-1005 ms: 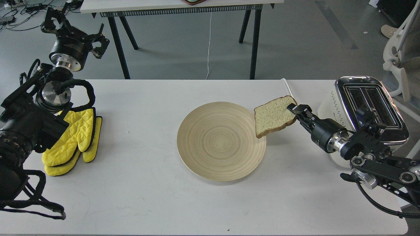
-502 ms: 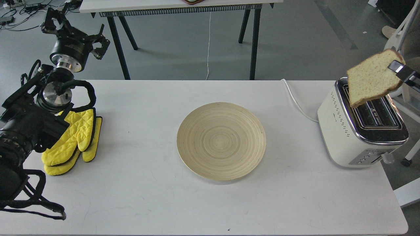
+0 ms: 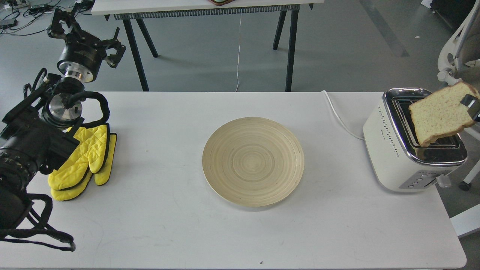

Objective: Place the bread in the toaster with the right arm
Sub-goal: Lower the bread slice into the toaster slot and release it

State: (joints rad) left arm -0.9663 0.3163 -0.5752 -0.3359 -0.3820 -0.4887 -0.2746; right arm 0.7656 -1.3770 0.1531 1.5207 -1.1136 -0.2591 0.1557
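Note:
The bread (image 3: 440, 114), a pale slice with a brown crust, hangs tilted just above the slots of the cream-white toaster (image 3: 397, 150) at the table's right end. My right gripper (image 3: 471, 107) is shut on the slice's right edge; only its fingertips show at the frame's right edge, the arm is out of view. The slice's lower corner is close over the chrome top. My left gripper (image 3: 87, 28) is raised at the far left, fingers spread and empty.
A round wooden plate (image 3: 253, 161) lies bare at the table's middle. Yellow oven mitts (image 3: 84, 161) lie at the left beside my left arm. The toaster's white cord (image 3: 339, 118) runs back over the table. A white chair (image 3: 455, 56) stands behind the toaster.
The right gripper carried the bread from beside the plate up and right over the toaster, then shifted it a little further right at about the same height. The left arm has not moved.

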